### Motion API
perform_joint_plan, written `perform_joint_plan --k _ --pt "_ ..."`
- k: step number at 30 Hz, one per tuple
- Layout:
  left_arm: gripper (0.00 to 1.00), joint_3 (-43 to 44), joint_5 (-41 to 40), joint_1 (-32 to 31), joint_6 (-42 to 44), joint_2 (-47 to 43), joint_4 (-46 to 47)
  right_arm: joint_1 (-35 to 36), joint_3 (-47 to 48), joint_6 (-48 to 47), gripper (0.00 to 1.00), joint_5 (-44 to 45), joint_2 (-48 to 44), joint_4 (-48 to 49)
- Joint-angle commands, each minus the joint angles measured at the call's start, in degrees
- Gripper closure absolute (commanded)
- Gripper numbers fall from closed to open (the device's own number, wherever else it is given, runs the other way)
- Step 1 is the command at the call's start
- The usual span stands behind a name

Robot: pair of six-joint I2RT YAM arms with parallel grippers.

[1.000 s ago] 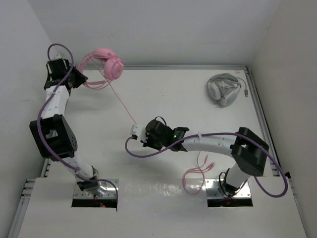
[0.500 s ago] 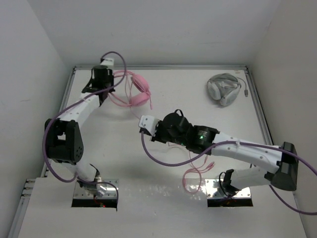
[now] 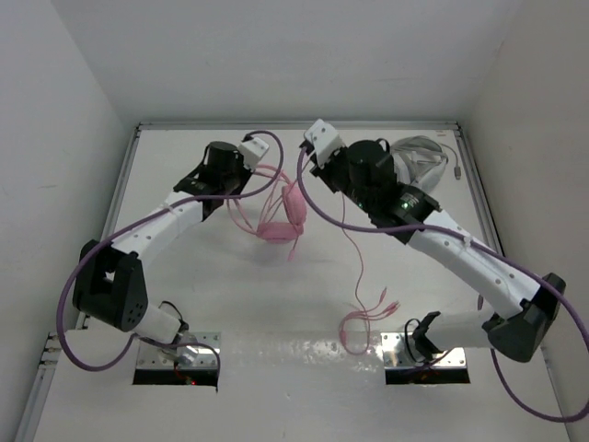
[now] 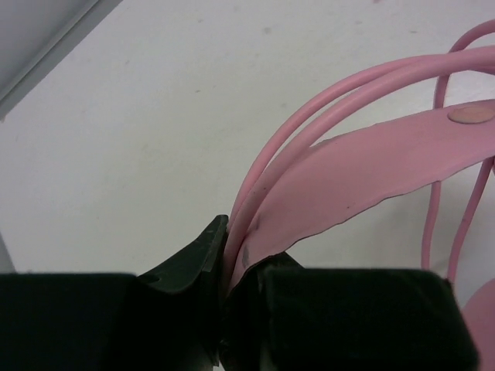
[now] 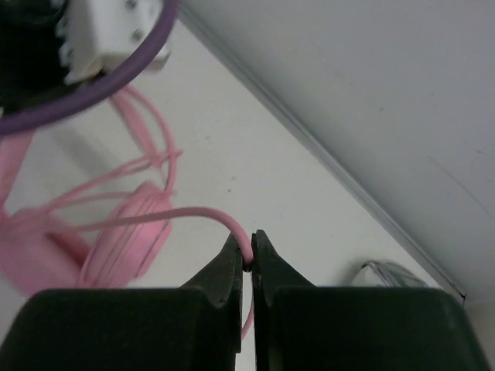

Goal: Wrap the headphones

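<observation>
Our left gripper [image 4: 232, 249] pinches the thin, flat headband [image 4: 371, 166] of the pink headphones [image 3: 283, 219], which hang mid-table. At their 1 o'clock, our right gripper [image 5: 247, 251] pinches the smooth round cable [image 5: 186, 214]. Bare white table [image 3: 193, 285] opens toward 6 o'clock. Grey-white headphones [image 3: 421, 158] crowd the 2 o'clock corner.

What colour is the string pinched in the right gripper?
Pink. The cable shows best in the right wrist view.

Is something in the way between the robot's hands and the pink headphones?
Nothing visible is. The left gripper is shut on the thin pink headband of the pink over-ear headphones, and the right gripper pinches their thin pink cable.
</observation>
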Motion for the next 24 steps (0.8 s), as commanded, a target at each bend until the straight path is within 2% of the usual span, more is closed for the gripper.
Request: perform_joint_plan --k 1,5,8,12,15,17,21,22,24 --pt "1.0 0.94 4.19 -2.11 1.83 -3.39 -0.8 -3.39 8.4 1.38 1.0 -1.66 3.29 3.33" --pt "1.0 0.94 7.7 -4.4 2.0 -4.17 -3.61 -6.9 14.64 4.36 1.0 -3.6 8.65 1.92" --pt "1.0 2.34 12.35 -4.75 1.39 -4.53 -7.3 -12.25 17.02 7.7 1.0 -4.74 11.64 1.83" --pt "1.0 6.2 20.79 -4.32 -1.42 -5.05 -12.74 -20.35 15.89 14.21 1.0 -13.51 14.81 2.36" --pt "1.0 9.45 28.16 -4.05 -3.79 -4.88 -15.48 -22.11 16.76 14.93 1.0 -21.22 19.11 -0.09" --pt "1.0 11.82 31.77 -3.44 -5.63 -5.06 -17.59 -22.12 15.54 14.83 1.0 -22.84 21.4 -0.63" --pt "1.0 15.25 34.86 -1.07 -9.14 -5.23 -19.88 -22.64 9.4 15.44 1.0 -26.17 22.99 4.1" --pt "1.0 16.05 35.39 -0.37 -10.03 -5.23 -20.05 -22.64 8.07 15.8 0.98 -27.14 23.34 5.51" --pt "1.0 18.77 36.8 1.83 -13.1 -5.23 -20.23 -22.64 4.38 16.67 0.85 -32.48 25.09 9.38"
